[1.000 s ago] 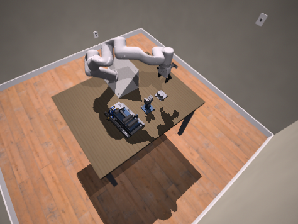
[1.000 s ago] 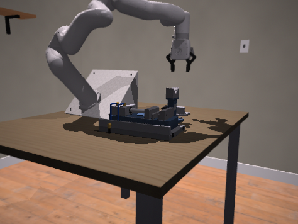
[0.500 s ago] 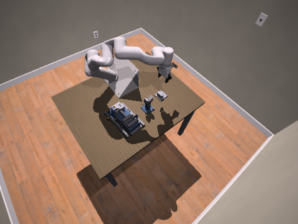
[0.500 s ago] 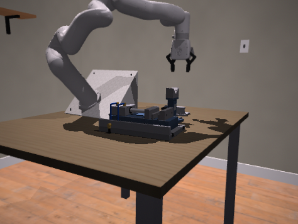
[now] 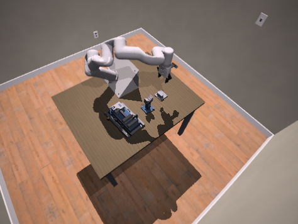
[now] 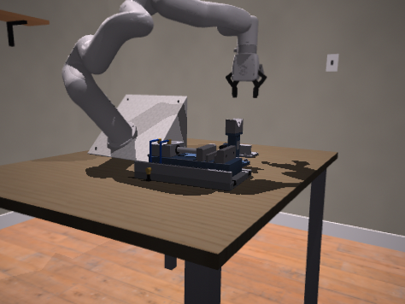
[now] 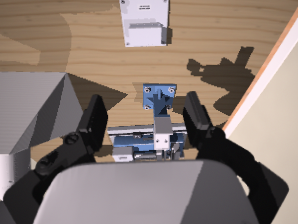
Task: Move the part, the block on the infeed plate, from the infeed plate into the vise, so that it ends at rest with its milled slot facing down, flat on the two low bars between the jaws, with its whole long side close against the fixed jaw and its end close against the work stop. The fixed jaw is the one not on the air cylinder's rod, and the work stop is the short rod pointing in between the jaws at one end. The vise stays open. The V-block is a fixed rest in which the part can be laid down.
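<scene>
From above, the gripper (image 5: pixel 166 76) hangs near the table's (image 5: pixel 94 148) far edge, fingers apart and empty. The side view shows the vise (image 6: pixel 192 164) mid-table. In the wrist view, the part (image 7: pixel 145 33) lies on the infeed plate (image 7: pixel 129 11).

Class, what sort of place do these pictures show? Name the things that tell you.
Probably a machine-tending test cell in a bare room: a robot arm on a wedge mount, a vise with an air cylinder, and a V-block on one table. The gripper hangs open, empty.
</scene>
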You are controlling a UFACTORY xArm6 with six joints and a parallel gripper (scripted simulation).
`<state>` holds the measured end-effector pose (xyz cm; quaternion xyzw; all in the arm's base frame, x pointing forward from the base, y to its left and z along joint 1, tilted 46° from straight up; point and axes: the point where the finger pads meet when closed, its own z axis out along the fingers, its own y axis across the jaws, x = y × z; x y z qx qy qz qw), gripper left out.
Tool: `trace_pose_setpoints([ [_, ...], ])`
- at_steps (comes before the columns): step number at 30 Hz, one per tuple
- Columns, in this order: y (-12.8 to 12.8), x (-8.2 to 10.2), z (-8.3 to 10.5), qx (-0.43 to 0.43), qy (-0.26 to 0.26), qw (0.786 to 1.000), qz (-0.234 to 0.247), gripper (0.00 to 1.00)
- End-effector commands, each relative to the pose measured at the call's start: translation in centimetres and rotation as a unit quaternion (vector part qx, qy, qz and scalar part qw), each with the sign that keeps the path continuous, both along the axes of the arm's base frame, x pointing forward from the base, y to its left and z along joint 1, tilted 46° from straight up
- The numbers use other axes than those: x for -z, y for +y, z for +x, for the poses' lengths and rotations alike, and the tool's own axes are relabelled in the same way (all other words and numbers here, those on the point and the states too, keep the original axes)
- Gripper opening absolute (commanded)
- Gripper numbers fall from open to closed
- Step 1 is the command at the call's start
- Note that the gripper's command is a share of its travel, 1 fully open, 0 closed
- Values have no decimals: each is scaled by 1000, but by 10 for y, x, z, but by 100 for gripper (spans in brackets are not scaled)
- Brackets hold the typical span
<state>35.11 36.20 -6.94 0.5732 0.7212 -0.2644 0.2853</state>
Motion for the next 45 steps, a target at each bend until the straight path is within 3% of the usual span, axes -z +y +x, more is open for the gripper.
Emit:
trace_pose_setpoints([
  [1,2,-1,0,-1,-1,1000,2,89],
  [28,-9,9,2,-1,-1,1000,2,89],
  [45,-24,25,5,-1,-1,1000,2,89],
])
